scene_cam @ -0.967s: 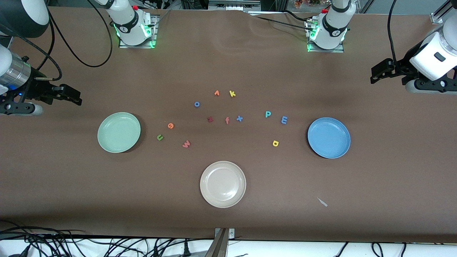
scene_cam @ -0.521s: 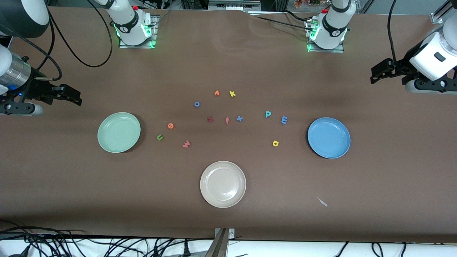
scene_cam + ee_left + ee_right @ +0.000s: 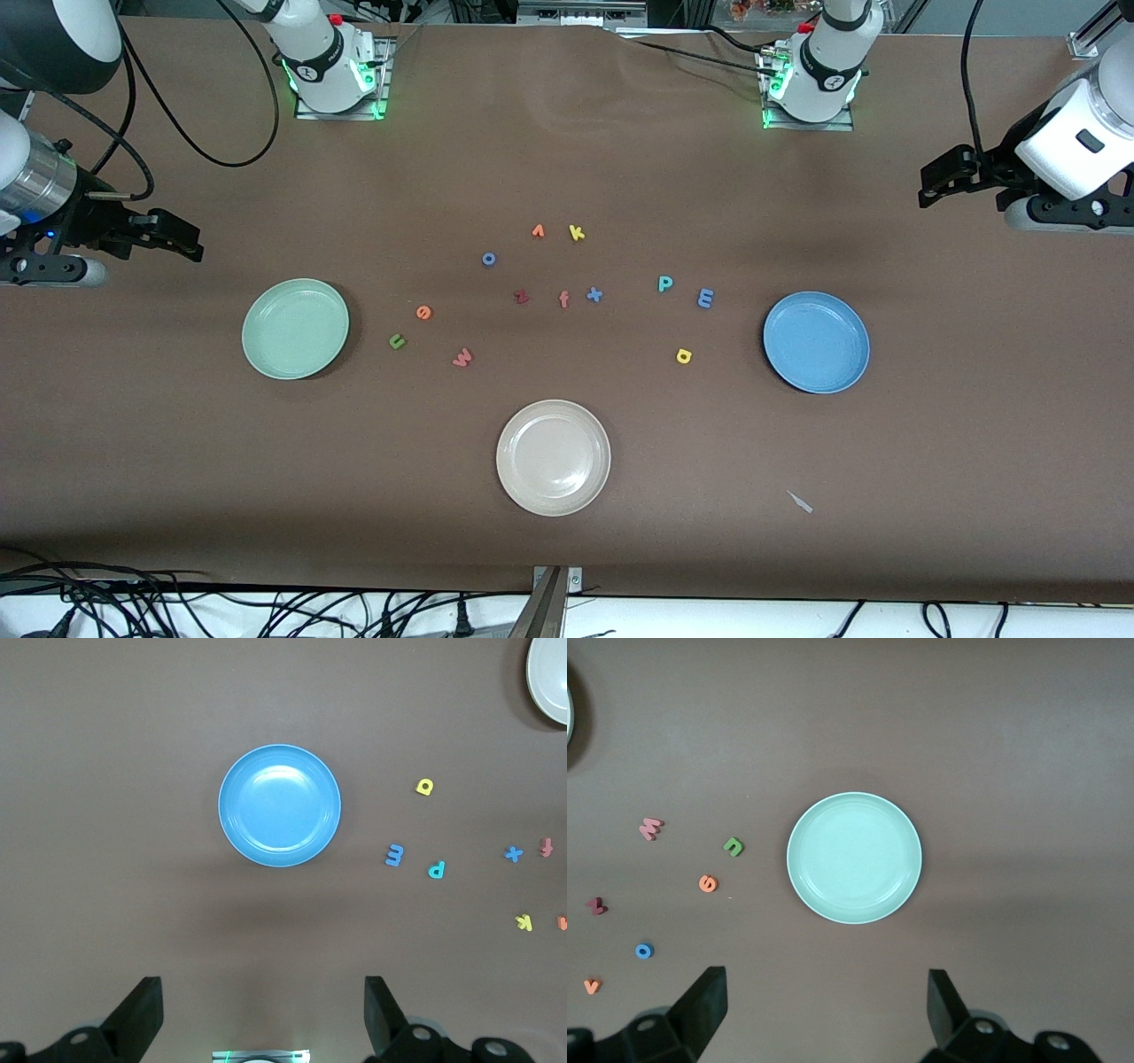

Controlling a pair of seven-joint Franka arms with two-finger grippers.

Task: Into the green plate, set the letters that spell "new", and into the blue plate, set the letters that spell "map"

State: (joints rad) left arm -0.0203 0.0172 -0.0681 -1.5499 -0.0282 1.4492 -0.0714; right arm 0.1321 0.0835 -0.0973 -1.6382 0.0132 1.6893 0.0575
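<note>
Reading across from the right arm's end, we see nothing sorted yet: the right hand (image 3: 190, 244) hangs spread wide and empty, the green plate (image 3: 295, 329) lies bare, and the green n (image 3: 397, 341), orange e (image 3: 423, 312) and salmon w (image 3: 462, 357) sit beside it on the surface (image 3: 567, 133). Toward the left arm's end, the teal p (image 3: 665, 283), blue m (image 3: 705, 298) and yellow a (image 3: 683, 356) lie near the bare blue plate (image 3: 816, 342), and the left hand (image 3: 935, 182) hangs wide and empty, so we judge all six placements remain.
</note>
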